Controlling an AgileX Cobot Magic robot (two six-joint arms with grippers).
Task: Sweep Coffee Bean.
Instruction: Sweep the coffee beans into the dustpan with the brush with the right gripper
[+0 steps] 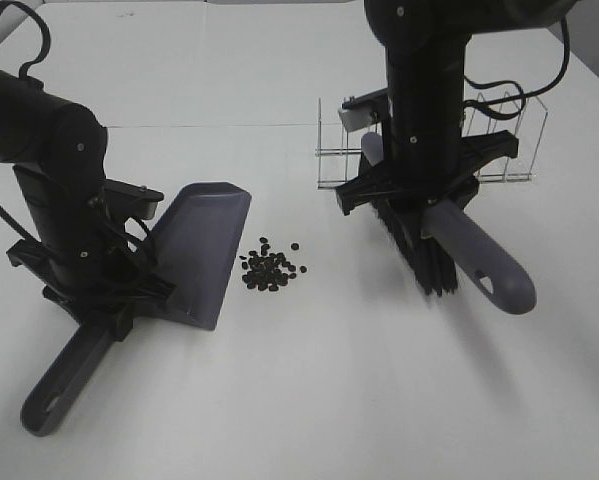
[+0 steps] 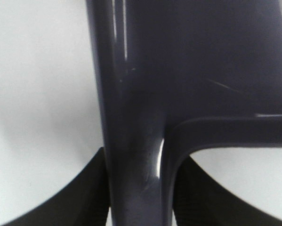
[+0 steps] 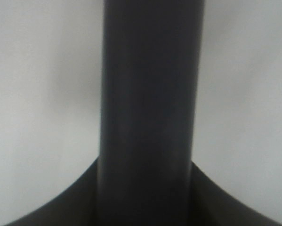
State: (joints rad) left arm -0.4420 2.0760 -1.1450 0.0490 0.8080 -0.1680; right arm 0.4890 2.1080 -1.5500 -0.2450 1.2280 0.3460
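The coffee beans (image 1: 270,268) are lying in one small loose pile on the white worktop (image 1: 309,400), a little toward 9 o'clock from the middle of the high view. A few single beans are sitting at the edge of the pile, toward 2 o'clock.

The grey dustpan (image 1: 205,252) is resting just beside the pile, at its 9 o'clock side, not touching it. The open mouth is facing 3 o'clock, and the long handle is pointing to 7 o'clock. The left tool (image 1: 104,303) is clamping narrowly on the dustpan, where the handle is joining the pan. In the left wrist view the two dark fingers (image 2: 84,197) are pressing on both sides of the handle.

The brush (image 1: 479,262) is hanging well apart from the beans, at their 3 o'clock side. The right tool (image 1: 411,195) is gripping it tightly by the handle, and the grey end of the handle is pointing to 5 o'clock. Its black bristles (image 1: 424,262) are hanging down and seem to be clear of the worktop, though the arm is hiding part of them.

A clear wire rack (image 1: 504,135) is standing behind the right arm, toward 1 o'clock.
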